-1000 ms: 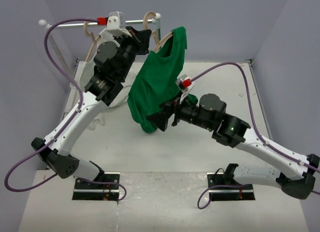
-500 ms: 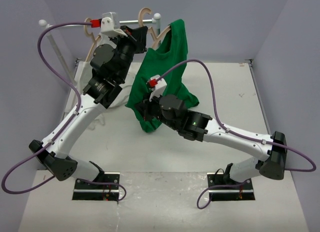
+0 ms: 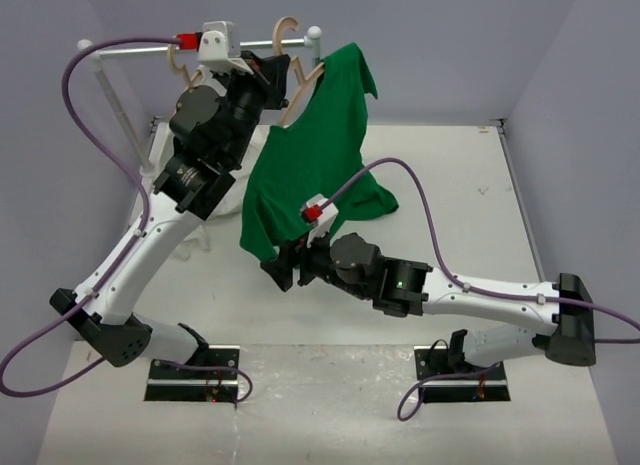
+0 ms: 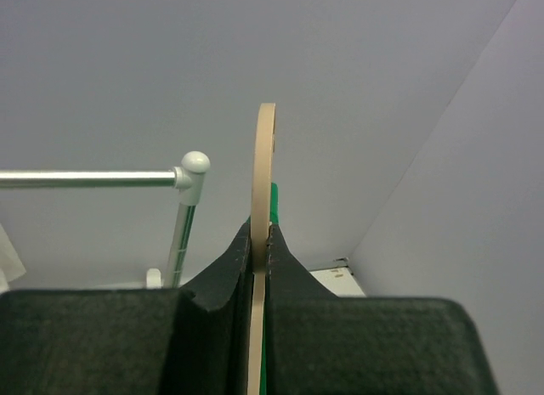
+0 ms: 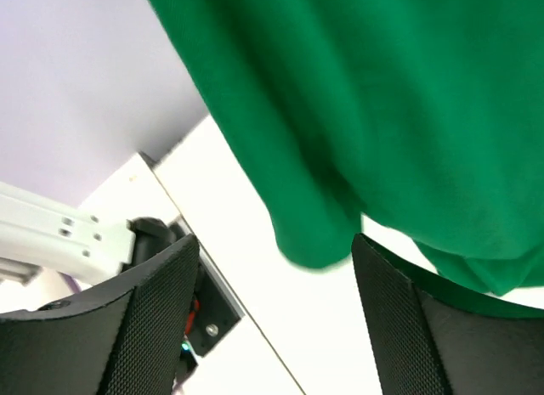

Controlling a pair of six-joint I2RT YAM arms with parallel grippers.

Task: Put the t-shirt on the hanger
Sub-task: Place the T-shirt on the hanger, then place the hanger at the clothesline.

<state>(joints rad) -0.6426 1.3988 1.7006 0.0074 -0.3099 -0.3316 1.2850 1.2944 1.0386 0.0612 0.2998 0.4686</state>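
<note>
Your left gripper (image 4: 260, 235), raised high at the back of the table (image 3: 470, 175), has its jaws closed flat on the hanger (image 4: 266, 157), seen edge-on in the left wrist view as a thin tan strip pinched between the two black fingers (image 4: 223, 276). A sliver of green shows just right of the strip. From above, the same gripper (image 3: 283, 73) sits just below the hanger's curved hook (image 3: 285, 30), near the metal rail (image 3: 130, 50).

The t-shirt (image 3: 300, 165) hangs from the hanger, one shoulder draped over the right end, the body falling down and to the left, with a fold of it resting on the table behind.

Your right gripper (image 3: 278, 273) reaches in low, at the shirt's bottom hem. Its jaws [no contact seen] stand wide apart in the right wrist view, gripping nothing: your right gripper (image 5: 274, 259) frames a rounded fold of the t-shirt (image 5: 382, 98) that dips toward the gap from above, between the fingers (image 5: 144, 318). Green cloth also overlaps the top edge of the right-hand finger; whether it touches cannot be told.

A second wooden hanger (image 3: 180, 63) hangs on the rail beside the left arm.
</note>
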